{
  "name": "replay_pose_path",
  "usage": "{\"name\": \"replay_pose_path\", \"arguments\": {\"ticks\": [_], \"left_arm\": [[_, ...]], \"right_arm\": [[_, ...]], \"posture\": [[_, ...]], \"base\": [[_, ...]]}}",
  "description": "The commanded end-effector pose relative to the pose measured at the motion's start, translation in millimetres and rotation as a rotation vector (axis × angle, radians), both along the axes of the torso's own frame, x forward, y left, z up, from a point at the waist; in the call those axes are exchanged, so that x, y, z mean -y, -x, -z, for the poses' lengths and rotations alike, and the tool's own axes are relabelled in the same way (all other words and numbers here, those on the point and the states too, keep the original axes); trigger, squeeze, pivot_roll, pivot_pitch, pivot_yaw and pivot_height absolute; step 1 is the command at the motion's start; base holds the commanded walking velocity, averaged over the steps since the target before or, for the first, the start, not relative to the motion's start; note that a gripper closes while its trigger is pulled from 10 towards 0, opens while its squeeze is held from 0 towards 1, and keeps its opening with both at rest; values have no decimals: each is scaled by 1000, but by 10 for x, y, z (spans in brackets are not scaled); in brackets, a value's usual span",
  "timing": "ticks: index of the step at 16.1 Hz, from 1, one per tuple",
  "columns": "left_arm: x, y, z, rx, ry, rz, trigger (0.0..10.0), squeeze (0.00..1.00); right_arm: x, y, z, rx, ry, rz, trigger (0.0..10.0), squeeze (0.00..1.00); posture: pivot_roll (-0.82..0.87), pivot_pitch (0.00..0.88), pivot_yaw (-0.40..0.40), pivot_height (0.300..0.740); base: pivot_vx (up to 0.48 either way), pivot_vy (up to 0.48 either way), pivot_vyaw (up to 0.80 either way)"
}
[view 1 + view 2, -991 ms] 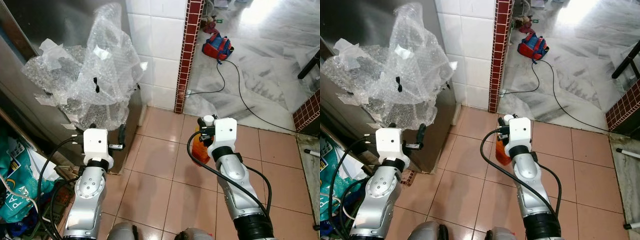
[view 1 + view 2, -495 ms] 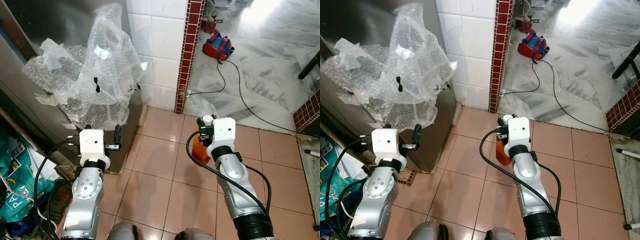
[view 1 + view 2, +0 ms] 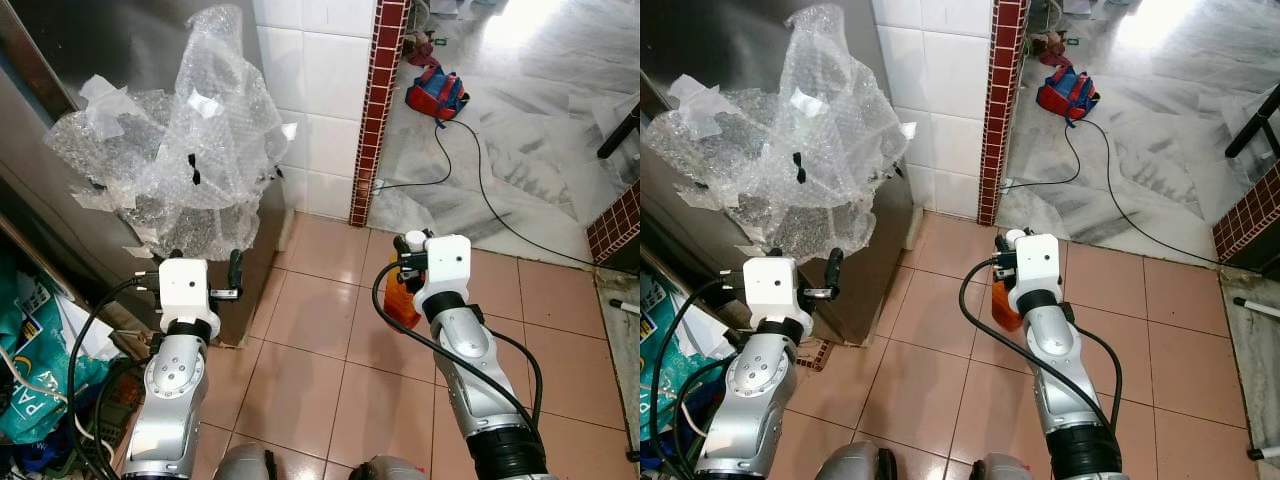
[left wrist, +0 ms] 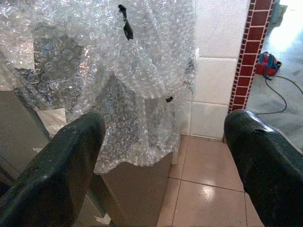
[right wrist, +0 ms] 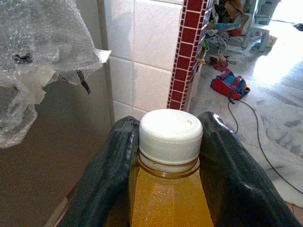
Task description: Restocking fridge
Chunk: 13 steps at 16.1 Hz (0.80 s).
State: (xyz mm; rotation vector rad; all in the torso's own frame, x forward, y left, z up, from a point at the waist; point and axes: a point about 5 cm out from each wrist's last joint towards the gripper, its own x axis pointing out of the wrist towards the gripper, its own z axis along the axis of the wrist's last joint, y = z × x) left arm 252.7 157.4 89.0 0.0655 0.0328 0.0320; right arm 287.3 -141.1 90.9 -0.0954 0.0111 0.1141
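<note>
A steel fridge [image 3: 100, 50] stands at the left, its side draped in bubble wrap [image 3: 180, 160]. My left gripper [image 3: 205, 263] is open just below the wrap, near the fridge's lower corner, with nothing between its fingers [image 4: 71, 156]. My right gripper [image 3: 405, 255] is shut around the neck of an orange juice bottle [image 3: 400, 300] with a white cap [image 5: 170, 130]. It holds the bottle upright above the tiled floor, to the right of the fridge.
A red-brick pillar [image 3: 372, 110] and white wall tiles stand beside the fridge. A red and blue bag [image 3: 435, 92] and a black cable [image 3: 480, 170] lie on the marble floor beyond. Teal bags [image 3: 25, 390] and cords crowd the lower left.
My left gripper has shifted slightly to the left, staying open. The right arm holds the bottle in the same place.
</note>
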Motion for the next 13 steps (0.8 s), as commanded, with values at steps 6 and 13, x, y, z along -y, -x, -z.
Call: {"name": "replay_pose_path", "arguments": {"ticks": [6, 13], "left_arm": [[-24, 8, 20, -14, -15, -9, 10000, 0], [45, -387, -350, 127, -39, -15, 10000, 0]], "right_arm": [[-31, -29, -30, 6, 8, -12, 10000, 0], [-269, -562, -457, 165, -34, -82, 10000, 0]], "posture": [[0, 0, 0, 740], [133, 0, 23, 740]], "base": [[0, 0, 0], [0, 0, 0]]}}
